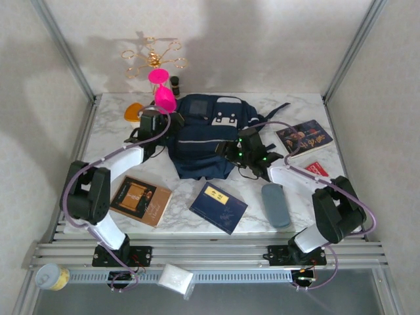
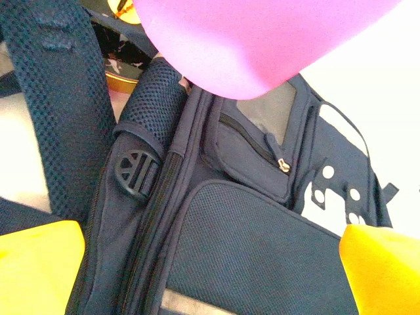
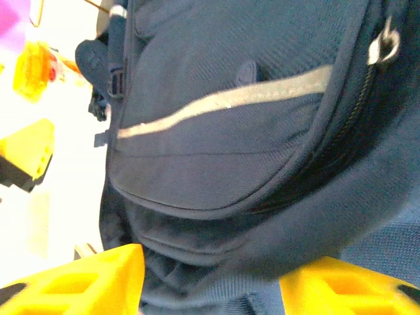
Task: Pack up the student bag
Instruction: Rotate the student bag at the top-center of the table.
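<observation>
One student bag (image 1: 203,141), navy book (image 1: 218,207), yellow label (image 1: 215,194) illegibly small

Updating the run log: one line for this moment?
backpack: centre of table; left end effector: open over backpack; right end effector: open at backpack; blue book: outside backpack

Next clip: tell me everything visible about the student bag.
The student bag is a large navy fabric backpack lying front-up at the middle rear of the marble table. It has a front pocket crossed by a pale stripe, light grey patches near the top, mesh panels, padded straps, a black buckle, zips. The left gripper hangs over its left edge, jaws wide open; the right gripper, jaws open, flanks fabric at its right edge.
</observation>
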